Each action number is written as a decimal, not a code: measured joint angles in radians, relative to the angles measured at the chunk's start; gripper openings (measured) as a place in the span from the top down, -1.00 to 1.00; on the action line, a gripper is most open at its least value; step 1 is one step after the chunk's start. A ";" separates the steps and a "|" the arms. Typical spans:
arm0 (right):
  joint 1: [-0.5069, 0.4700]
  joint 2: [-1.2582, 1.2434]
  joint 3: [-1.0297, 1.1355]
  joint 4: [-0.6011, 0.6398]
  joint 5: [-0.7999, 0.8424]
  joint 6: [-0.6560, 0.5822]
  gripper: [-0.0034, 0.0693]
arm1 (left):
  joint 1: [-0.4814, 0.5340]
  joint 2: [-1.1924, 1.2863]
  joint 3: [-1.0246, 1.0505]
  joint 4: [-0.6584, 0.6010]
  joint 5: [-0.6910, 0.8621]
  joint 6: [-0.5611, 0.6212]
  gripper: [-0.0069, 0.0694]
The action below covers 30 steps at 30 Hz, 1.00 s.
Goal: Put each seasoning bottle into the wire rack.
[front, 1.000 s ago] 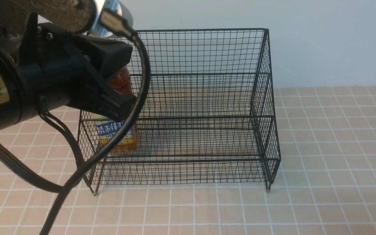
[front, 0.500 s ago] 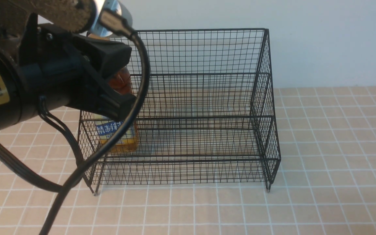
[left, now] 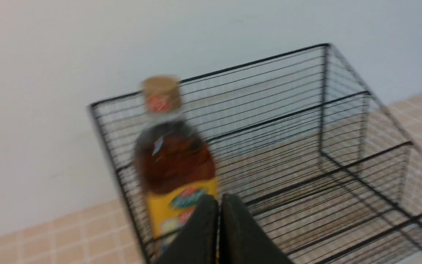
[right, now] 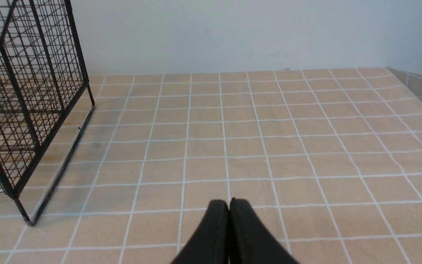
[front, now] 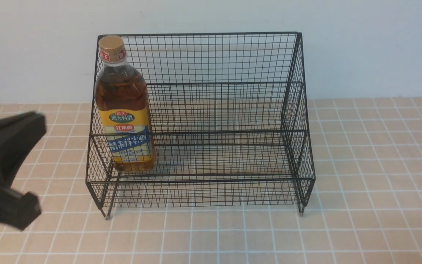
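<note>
Claws clenched on both arms, from where I stand: the left claw [left: 219, 214] has its tips pressed together with nothing between them, and the right claw [right: 230, 216] is the same, empty and drawn tight. The bottle [front: 125, 119] is in the wire rack [front: 200, 180], at the rack's left end — it leans a little, its gold cap [front: 111, 46] near the back mesh and its base inside, behind the front wires. So the placing looks done for this bottle; I see no other bottle waiting on the bench [front: 372, 176], and all that seems left is to get the arms out of the way. The left arm [front: 4, 172] is at the left edge, well apart from the bottle — though it is blurred and mostly cut off, so I can't fairly judge its full pose. The right arm is out of the front view, its claw aimed over the tiled surface beside the rack.
</note>
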<state>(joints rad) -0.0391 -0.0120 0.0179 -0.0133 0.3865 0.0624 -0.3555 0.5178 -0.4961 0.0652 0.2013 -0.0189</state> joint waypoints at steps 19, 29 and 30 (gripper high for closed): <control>0.000 0.000 0.000 0.000 0.000 0.000 0.94 | 0.245 -0.529 0.524 -0.096 0.035 0.061 0.84; 0.000 0.000 0.000 0.000 0.000 0.000 0.94 | 0.305 -0.529 0.524 -0.148 0.115 0.091 0.84; 0.000 0.000 0.000 0.000 0.000 0.000 0.94 | 0.305 -0.529 0.524 -0.132 0.115 0.091 0.84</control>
<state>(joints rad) -0.0391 -0.0120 0.0179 -0.0133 0.3865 0.0624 -0.0505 -0.0115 0.0282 -0.0663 0.3164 0.0718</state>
